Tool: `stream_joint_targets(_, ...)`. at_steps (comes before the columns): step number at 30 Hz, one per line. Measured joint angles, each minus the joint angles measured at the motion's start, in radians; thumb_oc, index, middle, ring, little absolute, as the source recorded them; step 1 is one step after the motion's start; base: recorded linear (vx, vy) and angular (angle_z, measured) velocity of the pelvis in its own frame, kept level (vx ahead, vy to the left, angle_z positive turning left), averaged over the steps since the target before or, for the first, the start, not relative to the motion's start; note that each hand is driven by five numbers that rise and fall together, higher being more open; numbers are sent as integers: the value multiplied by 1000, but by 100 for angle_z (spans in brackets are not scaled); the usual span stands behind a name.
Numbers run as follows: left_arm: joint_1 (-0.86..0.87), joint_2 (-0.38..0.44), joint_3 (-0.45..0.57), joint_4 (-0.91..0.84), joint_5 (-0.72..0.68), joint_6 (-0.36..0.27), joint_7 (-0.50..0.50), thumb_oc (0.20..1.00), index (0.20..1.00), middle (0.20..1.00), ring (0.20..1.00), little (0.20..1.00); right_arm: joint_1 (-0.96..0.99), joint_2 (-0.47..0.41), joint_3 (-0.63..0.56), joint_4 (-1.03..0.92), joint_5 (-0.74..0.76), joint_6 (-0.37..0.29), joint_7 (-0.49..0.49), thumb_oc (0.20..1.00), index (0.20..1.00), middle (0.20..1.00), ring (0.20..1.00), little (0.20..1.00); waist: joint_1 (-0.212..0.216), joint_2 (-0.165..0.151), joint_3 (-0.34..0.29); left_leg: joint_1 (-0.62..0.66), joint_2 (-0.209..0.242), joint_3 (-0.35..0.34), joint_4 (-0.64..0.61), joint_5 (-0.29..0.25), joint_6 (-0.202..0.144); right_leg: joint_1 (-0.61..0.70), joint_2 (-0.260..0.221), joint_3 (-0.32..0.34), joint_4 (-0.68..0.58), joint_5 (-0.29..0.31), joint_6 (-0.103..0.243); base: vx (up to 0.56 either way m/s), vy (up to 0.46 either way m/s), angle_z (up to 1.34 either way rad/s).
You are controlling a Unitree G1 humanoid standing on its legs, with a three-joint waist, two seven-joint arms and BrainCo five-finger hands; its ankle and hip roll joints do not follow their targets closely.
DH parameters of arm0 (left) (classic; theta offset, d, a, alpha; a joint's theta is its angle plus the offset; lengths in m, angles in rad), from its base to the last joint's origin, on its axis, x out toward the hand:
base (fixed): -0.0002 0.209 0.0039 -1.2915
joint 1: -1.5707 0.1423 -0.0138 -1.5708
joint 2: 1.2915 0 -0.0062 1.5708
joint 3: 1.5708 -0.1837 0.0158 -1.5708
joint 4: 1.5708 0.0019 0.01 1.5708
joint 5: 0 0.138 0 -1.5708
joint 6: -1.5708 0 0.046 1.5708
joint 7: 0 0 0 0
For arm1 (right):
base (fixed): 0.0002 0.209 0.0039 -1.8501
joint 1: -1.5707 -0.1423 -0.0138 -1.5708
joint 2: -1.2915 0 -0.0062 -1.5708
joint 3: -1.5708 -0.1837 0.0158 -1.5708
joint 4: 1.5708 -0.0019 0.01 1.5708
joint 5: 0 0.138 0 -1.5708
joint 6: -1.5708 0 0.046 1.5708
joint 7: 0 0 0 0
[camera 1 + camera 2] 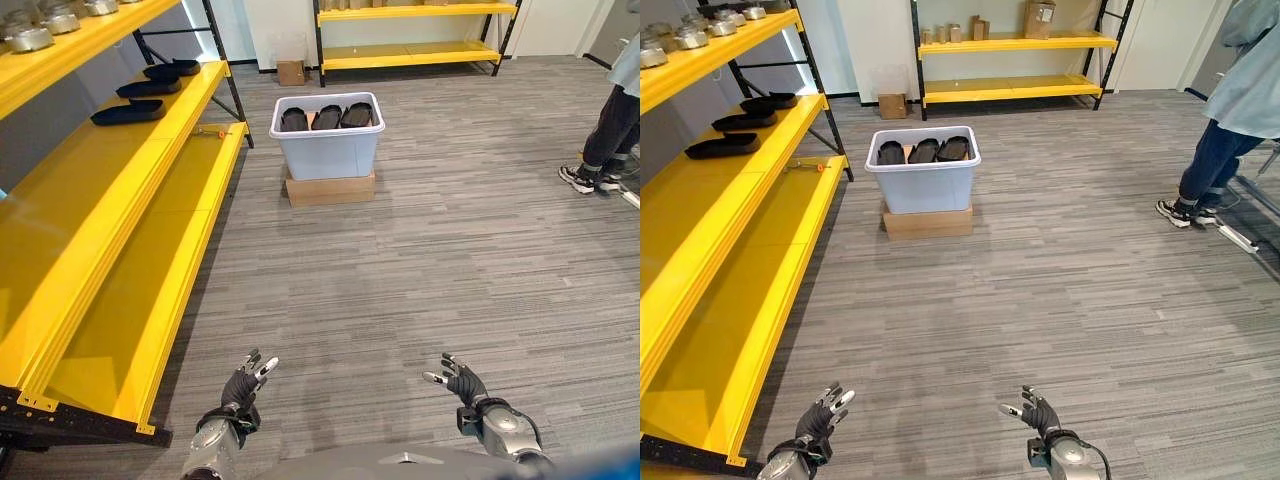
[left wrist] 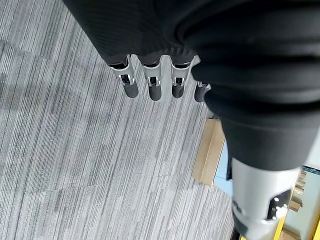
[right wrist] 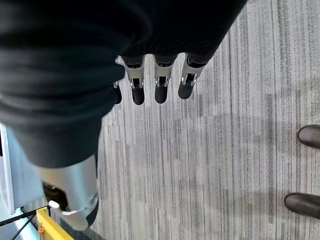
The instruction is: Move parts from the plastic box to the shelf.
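A pale plastic box (image 1: 326, 150) stands on a flat cardboard box (image 1: 330, 188) in the middle distance, with three black parts (image 1: 326, 117) side by side in it. On the left runs the yellow shelf (image 1: 120, 230); its middle level carries three more black parts (image 1: 130, 112) in a row. My left hand (image 1: 242, 387) and right hand (image 1: 462, 382) hang low over the floor, far short of the box. Both are open and hold nothing. The wrist views show straight fingers (image 2: 152, 82) and fingers (image 3: 160, 82) above bare carpet.
A person (image 1: 610, 130) stands at the right edge, with shoes (image 3: 307, 136) far ahead of my right arm. A second yellow shelf (image 1: 415, 55) lines the far wall, with a small cardboard box (image 1: 291, 72) beside it. Metal parts (image 1: 30, 38) sit on the top shelf level.
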Motion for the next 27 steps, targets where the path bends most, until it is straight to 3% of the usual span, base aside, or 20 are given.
stream_joint_targets(6,1,4,-1,6,-12,41,-24,1000,1000,1000,1000,1000,0,-1,-1,1,4,1,-20,1000,1000,1000,1000,1000,-1,-13,11,4,-1,0,-1,2,-2,3,-1,0,0,2,0,-11,7,0)
stream_joint_targets(14,-7,3,-39,5,6,43,-42,1000,1000,1000,1000,1000,-2,-2,-2,1,38,16,-17,1000,1000,1000,1000,1000,-1,-1,21,2,-1,0,0,2,-2,2,-1,-2,0,2,0,-9,3,0)
stream_joint_targets(27,-14,3,-35,39,0,63,-19,1000,1000,1000,1000,1000,-2,-4,39,10,30,19,-35,1000,1000,1000,1000,1000,0,-9,26,7,-1,-4,0,3,-2,9,-1,-8,0,2,0,0,0,0)
